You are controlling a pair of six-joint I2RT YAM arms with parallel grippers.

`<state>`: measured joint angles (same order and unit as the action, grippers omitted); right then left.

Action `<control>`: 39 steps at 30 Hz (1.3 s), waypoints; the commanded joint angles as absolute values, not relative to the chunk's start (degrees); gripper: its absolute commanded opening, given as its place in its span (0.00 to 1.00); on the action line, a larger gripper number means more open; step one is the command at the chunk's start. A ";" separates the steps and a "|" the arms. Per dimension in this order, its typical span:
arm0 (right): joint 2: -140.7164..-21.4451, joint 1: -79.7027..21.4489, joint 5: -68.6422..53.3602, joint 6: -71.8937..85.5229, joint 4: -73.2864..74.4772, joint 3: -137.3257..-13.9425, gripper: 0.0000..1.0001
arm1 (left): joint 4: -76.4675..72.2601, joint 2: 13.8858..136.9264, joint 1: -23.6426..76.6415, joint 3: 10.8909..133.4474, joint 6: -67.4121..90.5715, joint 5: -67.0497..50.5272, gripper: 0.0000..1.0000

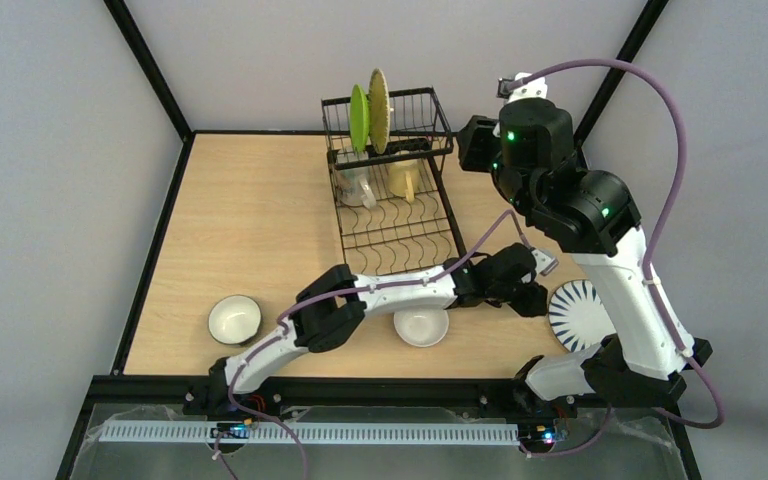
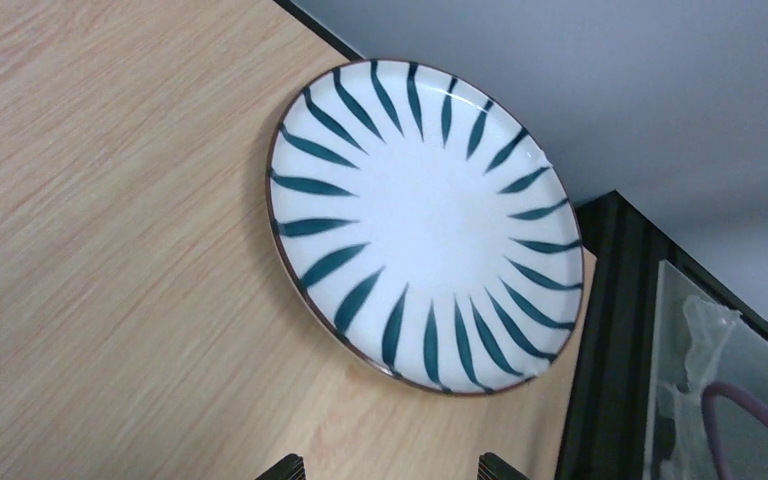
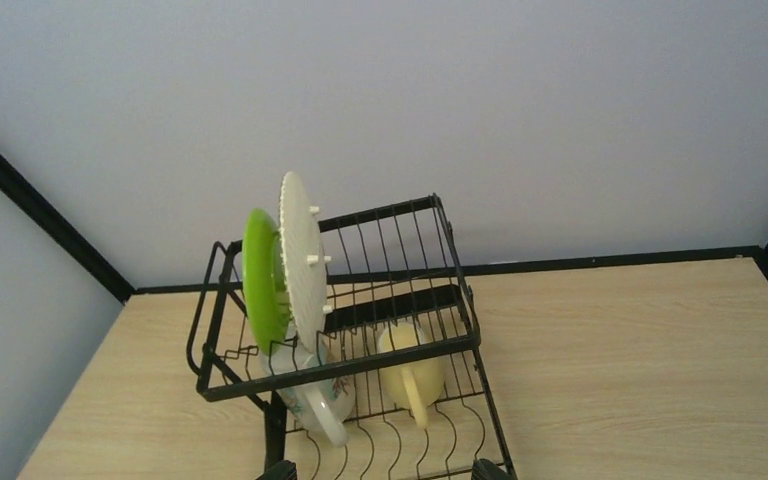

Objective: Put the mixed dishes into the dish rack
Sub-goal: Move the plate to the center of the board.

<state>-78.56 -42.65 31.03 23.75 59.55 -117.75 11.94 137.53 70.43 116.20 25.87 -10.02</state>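
The wooden table (image 1: 260, 220) carries the black wire dish rack (image 1: 397, 245) at its far middle, raised basket tier toward the back wall.

The right gripper (image 3: 385, 470) hangs high to the right of the rack's basket tier and faces it, its jaws spread wide with nothing between them. The left gripper (image 2: 390, 468) is low, off the rack's near right corner, its jaws likewise spread and empty.

The woven bamboo plate (image 1: 378, 110) and the green plate (image 1: 359, 118) stand upright side by side in the rack's basket tier. The blue-striped white plate (image 1: 572, 312) lies flat on the table, near and right of the rack, just beside the left gripper.

One bowl (image 1: 421, 326) sits on the table in front of the rack's near end; the other bowl (image 1: 234, 319) sits off the rack's near left, well apart from it.

The pale yellow mug (image 1: 403, 180) rests on the rack's lower tray under the basket tier, with the clear tumbler (image 1: 355, 187) to its left.
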 commanded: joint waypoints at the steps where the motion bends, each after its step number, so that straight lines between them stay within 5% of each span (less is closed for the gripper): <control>1: -78.65 -42.54 28.26 21.77 61.10 -116.39 1.00 | 10.53 140.88 70.14 121.22 26.73 -8.66 0.99; 39: -71.78 -42.54 23.57 23.10 59.09 -104.94 1.00 | 12.69 157.60 71.49 139.03 37.52 -5.17 0.99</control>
<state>-73.43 -42.65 24.82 22.98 59.02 -106.00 10.90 155.48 71.09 136.31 36.27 -7.27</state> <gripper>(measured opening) 0.994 0.989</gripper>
